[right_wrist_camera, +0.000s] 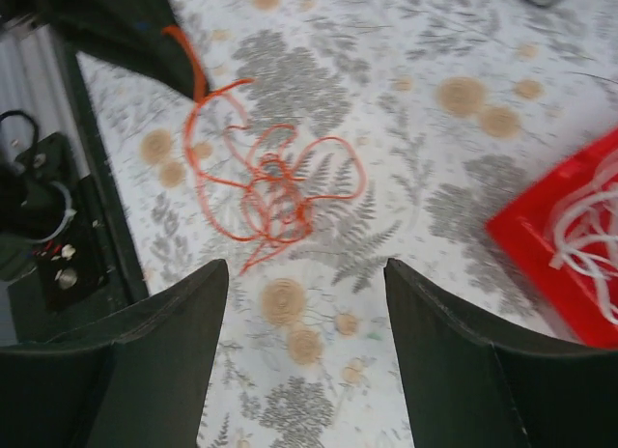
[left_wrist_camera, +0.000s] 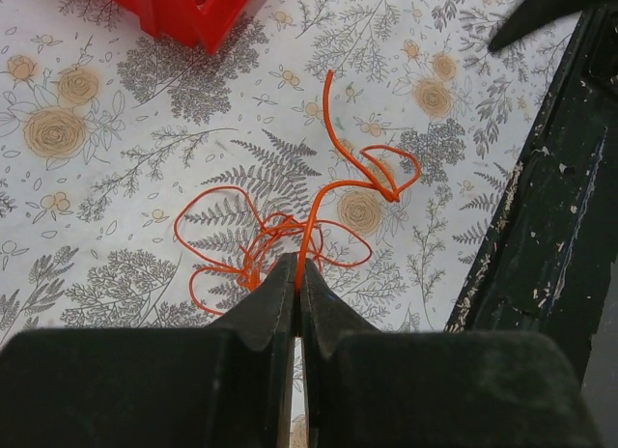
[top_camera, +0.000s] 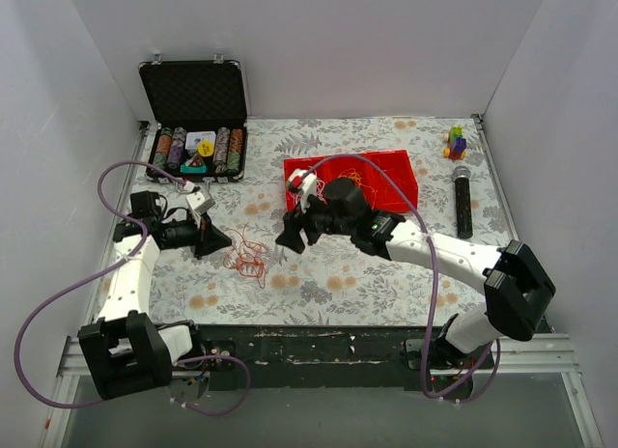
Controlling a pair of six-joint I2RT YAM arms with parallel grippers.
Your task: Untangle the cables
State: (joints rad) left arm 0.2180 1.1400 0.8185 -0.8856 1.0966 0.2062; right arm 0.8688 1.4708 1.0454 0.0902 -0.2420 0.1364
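A tangle of thin red cable lies on the flowered cloth between the two arms. My left gripper is at the tangle's left edge, shut on one strand of the red cable, which hangs from the closed tips. My right gripper hovers just right of the tangle, open with nothing between its fingers; the red loops lie ahead of it. White cables and thin orange ones rest in the red tray.
An open black case of poker chips stands at the back left. A black microphone and small toy blocks lie at the right. The table's black front edge runs close to the left gripper.
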